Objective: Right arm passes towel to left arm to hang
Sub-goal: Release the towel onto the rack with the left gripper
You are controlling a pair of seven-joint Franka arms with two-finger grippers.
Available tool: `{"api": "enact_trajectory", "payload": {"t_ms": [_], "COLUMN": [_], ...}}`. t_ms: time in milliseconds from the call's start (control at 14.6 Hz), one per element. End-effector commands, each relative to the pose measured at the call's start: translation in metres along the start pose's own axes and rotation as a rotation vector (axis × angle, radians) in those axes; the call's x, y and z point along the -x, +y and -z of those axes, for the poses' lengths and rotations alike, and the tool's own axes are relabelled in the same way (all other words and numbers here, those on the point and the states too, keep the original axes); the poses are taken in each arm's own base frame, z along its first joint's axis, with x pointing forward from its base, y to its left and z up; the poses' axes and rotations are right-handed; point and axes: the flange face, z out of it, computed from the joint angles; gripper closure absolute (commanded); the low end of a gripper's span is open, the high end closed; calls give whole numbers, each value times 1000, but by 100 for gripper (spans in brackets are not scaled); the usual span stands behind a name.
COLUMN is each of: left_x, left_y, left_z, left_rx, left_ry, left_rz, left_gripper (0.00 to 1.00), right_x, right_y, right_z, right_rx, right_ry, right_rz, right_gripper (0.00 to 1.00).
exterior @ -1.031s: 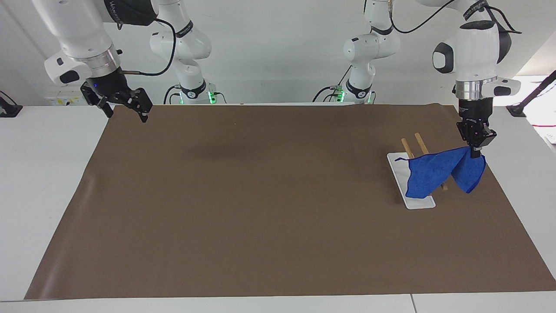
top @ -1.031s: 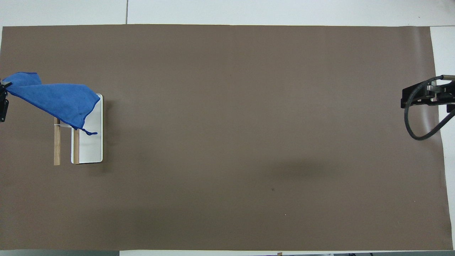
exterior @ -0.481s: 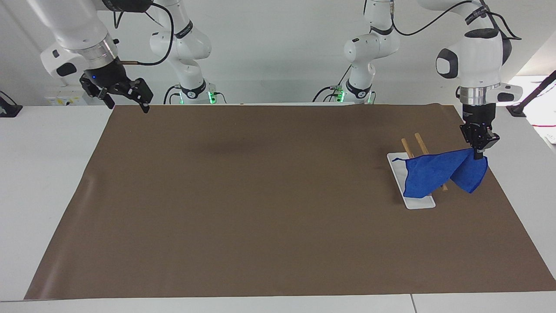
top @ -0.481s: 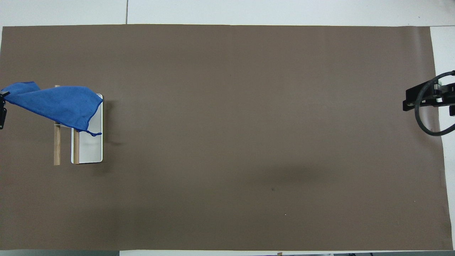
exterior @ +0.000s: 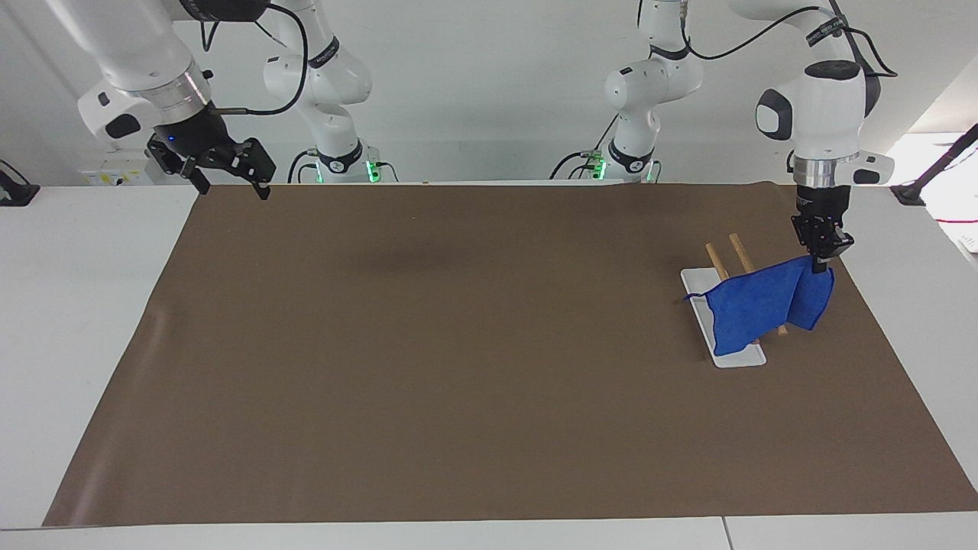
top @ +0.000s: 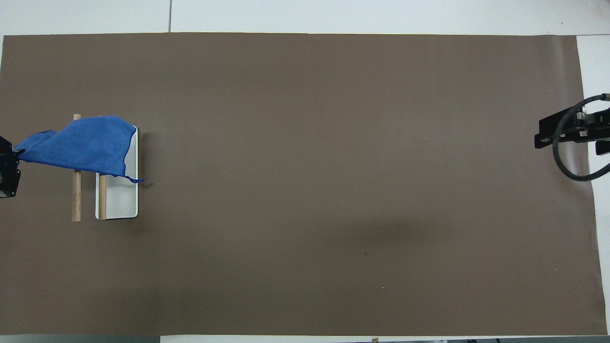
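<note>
The blue towel hangs from my left gripper, which is shut on one corner just above the rack. The towel drapes across the rack's two wooden rails and over the white base. Its small loop hangs off the lower corner. In the overhead view the towel covers the rails' ends farthest from the robots, with the left gripper at the frame's edge. My right gripper, with its blue light, is open and empty. It waits in the air over the mat's edge at the right arm's end.
A brown mat covers most of the white table. The rack's white base stands on the mat toward the left arm's end. A black cable loops off the right wrist.
My left gripper has moved in toward the rack with the towel, which now lies more bunched over the rails. The right gripper has hardly moved.
</note>
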Motion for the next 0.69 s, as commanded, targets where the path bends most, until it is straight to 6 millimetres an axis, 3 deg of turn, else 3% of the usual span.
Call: {"api": "enact_trajectory", "payload": {"t_ms": [0,275,481,618], "left_x": [-5,-6,6,35], "left_y": [-12,20,70,104], "left_z": [7,14,35,52], "left_rx": [-41,-94,-121,-108], "left_ry": [11,11,-38,-64], "left_rz": [-11,-18,-7,-83], "left_gripper": [1,0,0,0], "right_x": [-2,0,7,5], "right_y": [1,0,1,-1], "right_z": [-1,-4,-18,-19], "right_rx": [-23,-12,39,54], "right_ry": [2,-2,17,39], "right_rz": [-4,-4,-15,-5], "right_gripper": [0,0,0,0]}}
